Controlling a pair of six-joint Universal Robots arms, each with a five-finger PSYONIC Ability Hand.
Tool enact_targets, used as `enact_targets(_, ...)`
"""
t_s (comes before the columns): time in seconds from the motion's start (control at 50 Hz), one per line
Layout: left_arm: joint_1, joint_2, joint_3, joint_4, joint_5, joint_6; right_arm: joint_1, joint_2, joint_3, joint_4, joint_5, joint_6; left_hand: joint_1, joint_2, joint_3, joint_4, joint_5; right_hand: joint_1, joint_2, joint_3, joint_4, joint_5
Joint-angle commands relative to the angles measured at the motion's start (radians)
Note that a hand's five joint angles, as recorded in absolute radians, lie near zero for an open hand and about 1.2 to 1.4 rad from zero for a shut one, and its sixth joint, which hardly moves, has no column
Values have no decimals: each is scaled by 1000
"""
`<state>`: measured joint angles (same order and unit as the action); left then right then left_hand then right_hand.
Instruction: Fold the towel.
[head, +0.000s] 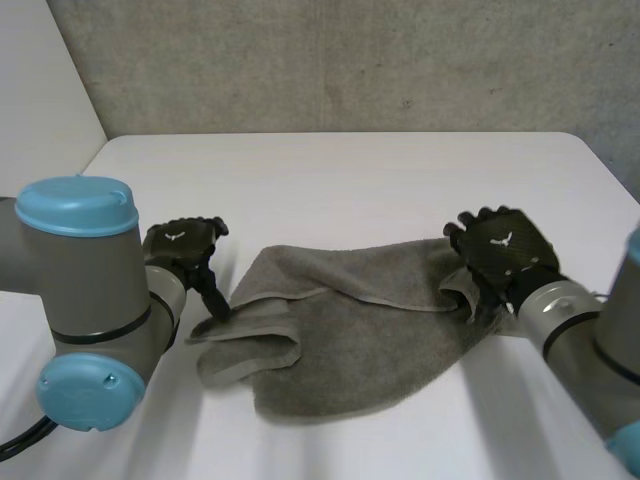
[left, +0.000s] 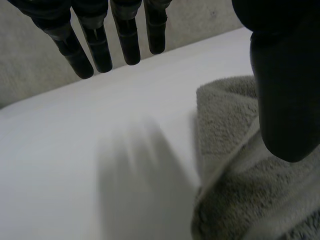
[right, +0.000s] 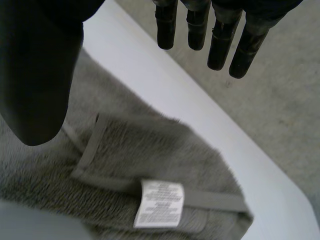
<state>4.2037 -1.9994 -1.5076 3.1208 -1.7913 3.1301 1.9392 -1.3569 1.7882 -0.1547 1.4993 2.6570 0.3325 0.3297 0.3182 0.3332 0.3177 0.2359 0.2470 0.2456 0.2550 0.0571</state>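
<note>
A grey towel (head: 350, 335) lies rumpled on the white table (head: 340, 180), loosely folded, with a rolled lump at its left end. My left hand (head: 185, 250) hovers at that left end, open, fingers (left: 100, 45) straight over bare table and the thumb above the towel's edge (left: 225, 125). At the towel's right end my right hand (head: 500, 250) is open too, fingers (right: 220, 45) spread above the table edge. Under its palm lies a turned-over corner (right: 150, 170) with a white care label (right: 160, 202). Neither hand holds the cloth.
A grey concrete wall (head: 350, 60) stands behind the table. The table's far edge (right: 210, 130) runs just beyond my right fingertips, with the grey wall (right: 280, 115) past it. Bare table lies behind the towel and in front of it.
</note>
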Motion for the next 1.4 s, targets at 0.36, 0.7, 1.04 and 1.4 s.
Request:
enact_targets(0.36,1,-139,41,2,-2,-44,9,185,-43,-177,85,-6,92,95,106,91,-68,377,366,368,358,381)
enact_targets(0.7,12,-194,73,-5,-19,-45,7,240,-98,-190,93,-14,900,903,914,899,740,1158,1147,1148,1139,1162)
enact_targets(1.04,48,196,119,-28,-2,-10,-107,-211,-310,106,1,-69,1064,1067,1078,1063,904,1160,1149,1151,1141,1165)
enact_targets(1.4,150,213,205,-220,208,381,-236,-44,-630,678,-136,-318,1064,1067,1078,1063,904,1160,1149,1151,1141,1165)
